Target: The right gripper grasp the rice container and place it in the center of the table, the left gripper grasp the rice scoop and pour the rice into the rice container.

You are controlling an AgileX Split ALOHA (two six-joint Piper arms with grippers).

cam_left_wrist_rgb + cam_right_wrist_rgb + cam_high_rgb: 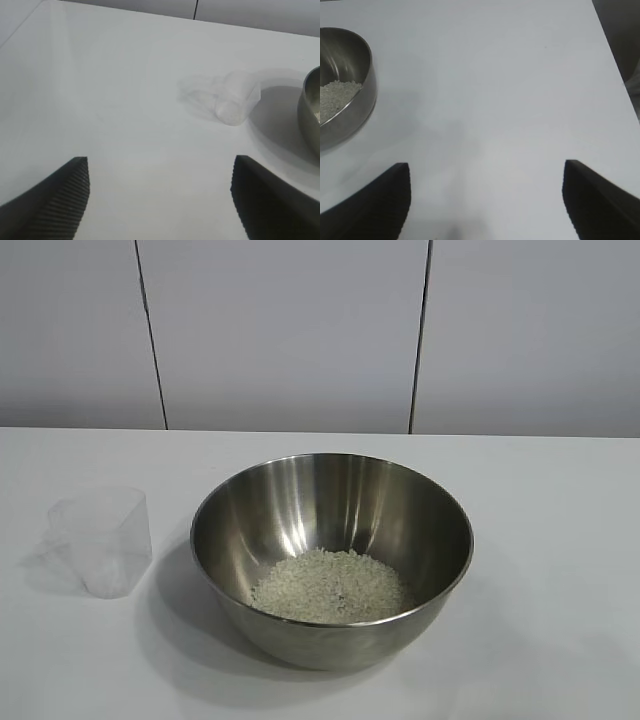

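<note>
We see the rice container (331, 558) standing upright near the middle of the table (560, 540), with the rice (328, 587) lying in a low heap on its bottom, toward the near side in the exterior view. The rice scoop (103, 539) stands upright on the table to the left of the bowl, close beside it but not touching, and looks empty. In the left wrist view, the left gripper (160, 200) hangs above bare tabletop with its two dark fingers (60, 200) spread wide and nothing between them; the scoop (235, 100) lies ahead of it and off to the bowl's side, well clear of the fingertips, and the bowl's wall (311, 117) shows just beyond the scoop. In the right wrist view, the right gripper (485, 200) is likewise wide open and holds nothing; the bowl (345, 95) with its rice (335, 97) sits ahead and off to one side, apart from the fingers (600, 200). Neither arm shows in the exterior view. We find open white surface all around the bowl and scoop, with the far table edge meeting a panelled wall (290, 330), and in the right wrist view the table's side edge runs past a darker area.
</note>
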